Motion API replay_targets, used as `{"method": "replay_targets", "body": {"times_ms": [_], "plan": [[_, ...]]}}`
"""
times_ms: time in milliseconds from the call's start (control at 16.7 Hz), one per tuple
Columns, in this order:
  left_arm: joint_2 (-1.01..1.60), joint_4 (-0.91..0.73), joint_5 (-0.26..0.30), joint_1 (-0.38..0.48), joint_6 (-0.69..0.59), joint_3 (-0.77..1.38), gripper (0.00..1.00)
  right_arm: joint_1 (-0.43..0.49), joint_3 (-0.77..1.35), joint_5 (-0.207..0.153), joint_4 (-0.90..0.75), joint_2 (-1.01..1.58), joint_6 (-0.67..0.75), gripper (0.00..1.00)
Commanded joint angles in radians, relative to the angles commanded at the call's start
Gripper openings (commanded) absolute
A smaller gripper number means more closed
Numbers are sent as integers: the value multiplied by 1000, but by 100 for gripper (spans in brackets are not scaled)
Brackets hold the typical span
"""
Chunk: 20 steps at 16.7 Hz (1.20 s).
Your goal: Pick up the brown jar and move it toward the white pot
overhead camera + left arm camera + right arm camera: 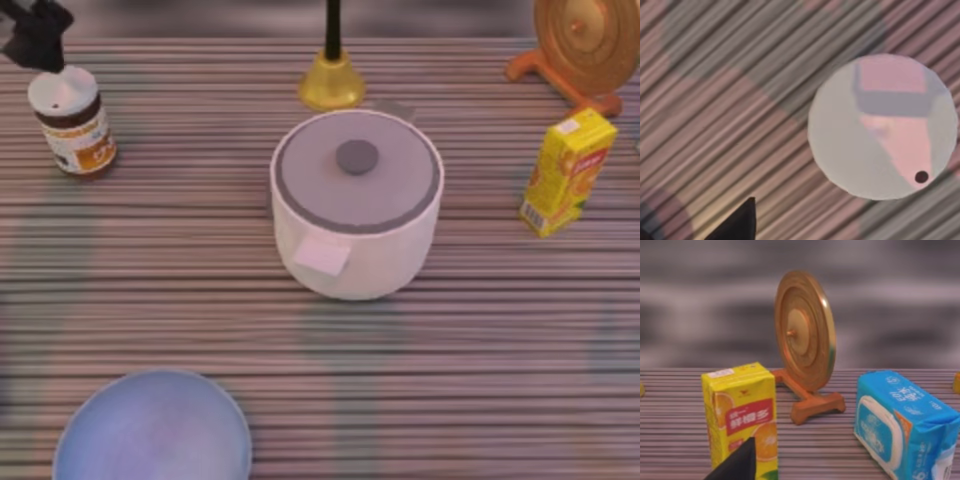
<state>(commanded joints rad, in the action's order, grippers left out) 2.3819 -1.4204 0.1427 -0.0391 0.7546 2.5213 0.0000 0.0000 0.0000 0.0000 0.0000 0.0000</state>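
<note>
Approach step: left gripper hovers above the brown jar, far left — finger state unclear. Next, descend and grasp, then carry right to the white pot.

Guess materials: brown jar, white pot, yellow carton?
Brown jar: likely glass or clear plastic, dark contents showing through, matte white lid, paper-like label. White pot: matte white body, maybe enamel or ceramic; dull grey lid. Yellow carton: printed paperboard, sharp folded edges.

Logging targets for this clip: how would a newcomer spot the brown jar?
Start at the big white pot mid-table, then look to the table's far left corner. The brown jar stands there below the left gripper: small, white-lidded, dark contents, orange-and-white label.
</note>
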Motion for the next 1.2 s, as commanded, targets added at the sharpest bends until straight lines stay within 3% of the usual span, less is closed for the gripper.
{"method": "replay_targets", "body": {"times_ms": [360,960,1200], "plan": [[296,-164,17,-3,89,327,100,0,0,0,0,0,0,100],[362,-194,19,1,101,396,100,0,0,0,0,0,0,100],[476,-231,20,4,98,550,100,0,0,0,0,0,0,100]]}}
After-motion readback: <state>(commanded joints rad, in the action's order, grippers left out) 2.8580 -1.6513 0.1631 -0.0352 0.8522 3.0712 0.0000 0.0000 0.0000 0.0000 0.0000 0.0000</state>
